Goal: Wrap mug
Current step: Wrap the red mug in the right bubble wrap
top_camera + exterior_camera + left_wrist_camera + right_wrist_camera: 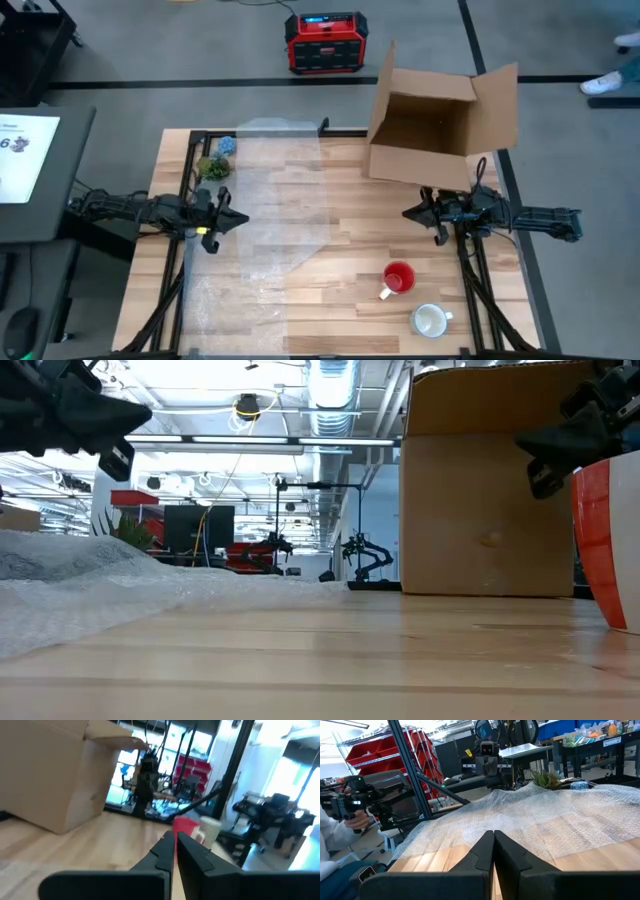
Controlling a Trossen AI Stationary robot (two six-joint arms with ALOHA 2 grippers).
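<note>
High view: two mugs near table's front-right corner, white ceramic mug (430,320) nearest front edge, red ceramic mug (399,278) just behind. One clear bubble-wrap sheet (265,220) left of red mug. Left gripper (232,220) over sheet, fingers pressed together. Right gripper (412,213) behind red mug, fingers pressed together. One open cardboard box (435,125) farthest back.

I count two mugs: one red mug (399,278) and one white mug (430,320), near right. One sheet of bubble wrap (268,215) on the left. One open cardboard box (440,125), far right. One small plant (213,167), far left. Two arms on my rig. One red power unit (325,43) on the floor beyond the table.
</note>
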